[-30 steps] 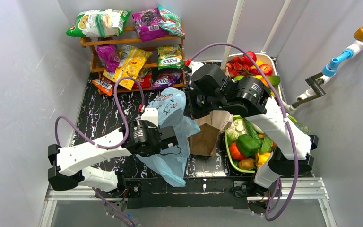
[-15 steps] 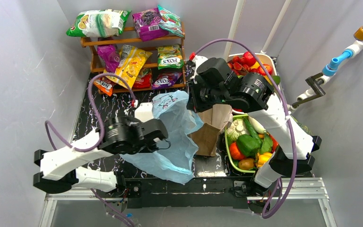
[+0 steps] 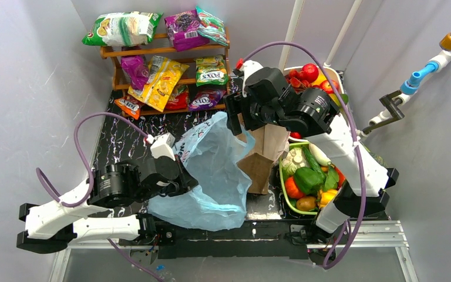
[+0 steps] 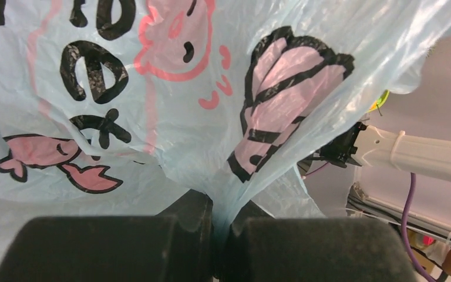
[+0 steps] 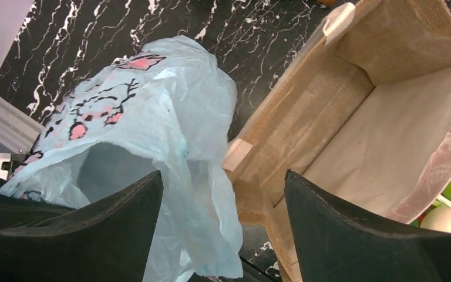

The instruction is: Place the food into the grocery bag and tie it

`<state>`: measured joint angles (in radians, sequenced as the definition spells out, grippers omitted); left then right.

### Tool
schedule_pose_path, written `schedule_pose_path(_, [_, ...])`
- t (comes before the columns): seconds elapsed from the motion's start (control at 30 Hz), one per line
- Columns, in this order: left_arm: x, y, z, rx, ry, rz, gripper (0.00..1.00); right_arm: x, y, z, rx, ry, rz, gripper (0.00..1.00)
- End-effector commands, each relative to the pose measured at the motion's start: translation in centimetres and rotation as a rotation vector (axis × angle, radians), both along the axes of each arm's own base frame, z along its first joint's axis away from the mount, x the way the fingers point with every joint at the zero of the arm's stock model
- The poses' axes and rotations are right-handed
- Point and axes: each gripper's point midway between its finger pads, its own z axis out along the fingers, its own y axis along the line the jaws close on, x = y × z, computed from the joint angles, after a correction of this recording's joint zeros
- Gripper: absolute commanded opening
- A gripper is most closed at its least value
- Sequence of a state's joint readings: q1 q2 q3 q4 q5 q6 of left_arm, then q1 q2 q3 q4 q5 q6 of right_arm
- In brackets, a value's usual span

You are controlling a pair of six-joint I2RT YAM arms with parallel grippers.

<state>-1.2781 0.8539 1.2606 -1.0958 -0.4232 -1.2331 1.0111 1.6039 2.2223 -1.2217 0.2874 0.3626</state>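
Observation:
The light-blue grocery bag point(image 3: 211, 170) lies spread on the black marbled table, its mouth gaping upward. My left gripper point(image 3: 179, 176) is shut on its near-left edge. In the left wrist view the thin plastic point(image 4: 152, 88) is bunched and pinched between the shut jaws of that gripper point(image 4: 220, 229). My right gripper point(image 3: 235, 120) hangs open above the bag's far rim. In the right wrist view it point(image 5: 223, 173) holds nothing, with the bag point(image 5: 152, 94) loose below it. The food, a green pepper point(image 3: 308, 179) among it, sits in a basket on the right.
A stiff brown bag point(image 3: 264, 155) stands open right of the blue bag, close under my right gripper, and shows in the right wrist view point(image 5: 352, 100). Red fruit point(image 3: 311, 71) fills a white tray at the back right. A wooden rack of snack packets point(image 3: 164, 59) stands at the back left.
My left arm has risen a little with the bag's edge, stretching the bag wider. My right gripper has opened and let go of the bag's far rim.

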Motion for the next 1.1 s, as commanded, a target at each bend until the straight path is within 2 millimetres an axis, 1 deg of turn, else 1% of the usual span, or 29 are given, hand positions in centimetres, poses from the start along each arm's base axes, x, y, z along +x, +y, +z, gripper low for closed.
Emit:
schedule_pose_path(0.0, [0.7, -2.2, 0.6, -0.124, -0.006, 0.038, 0.00, -1.1, -3.2, 1.4, 0.009, -0.021, -0.044, 0.84])
schedule_pose_path(0.03, [0.8, -2.4, 0.6, -0.133, -0.010, 0.041, 0.00, -1.6, -4.0, 1.6, 0.017, -0.016, -0.054, 0.84])
schedule_pose_path(0.07, [1.0, -2.6, 0.7, -0.141, -0.016, 0.043, 0.00, -2.3, -5.3, 2.0, 0.034, -0.017, -0.074, 0.85])
schedule_pose_path(0.13, [1.3, -2.8, 0.8, -0.147, -0.026, 0.051, 0.00, -3.2, -7.7, 2.1, 0.049, -0.009, -0.137, 0.86])
schedule_pose_path(0.23, [1.7, -3.0, 1.1, -0.157, -0.044, 0.060, 0.00, -4.7, -11.5, 1.3, 0.100, 0.019, -0.266, 0.87])
schedule_pose_path(0.37, [2.0, -3.1, 0.9, -0.152, -0.058, 0.070, 0.00, -6.7, -16.2, -1.8, 0.170, 0.064, -0.432, 0.88])
schedule_pose_path(0.5, [2.4, -3.1, 0.8, -0.135, -0.083, 0.065, 0.00, -7.9, -19.9, -5.5, 0.201, 0.106, -0.596, 0.88])
schedule_pose_path(0.57, [2.6, -3.2, 0.8, -0.131, -0.094, 0.062, 0.00, -8.3, -21.1, -7.3, 0.177, 0.135, -0.669, 0.89])
schedule_pose_path(0.6, [2.7, -3.1, 0.7, -0.126, -0.098, 0.063, 0.00, -8.4, -21.3, -8.2, 0.155, 0.146, -0.690, 0.89])
schedule_pose_path(0.73, [2.7, -2.8, 0.0, -0.102, -0.092, 0.073, 0.00, -8.2, -21.1, -11.3, 0.036, 0.176, -0.702, 0.90])
schedule_pose_path(0.83, [2.6, -2.7, -0.5, -0.097, -0.082, 0.078, 0.00, -7.4, -21.1, -13.0, -0.077, 0.203, -0.710, 0.90])
schedule_pose_path(0.93, [2.6, -2.6, -0.8, -0.093, -0.073, 0.081, 0.00, -6.3, -22.3, -13.5, -0.121, 0.222, -0.781, 0.91])
schedule_pose_path(1.07, [2.5, -2.4, -1.4, -0.063, -0.063, 0.078, 0.00, -3.9, -24.9, -13.6, -0.102, 0.200, -0.888, 0.91])
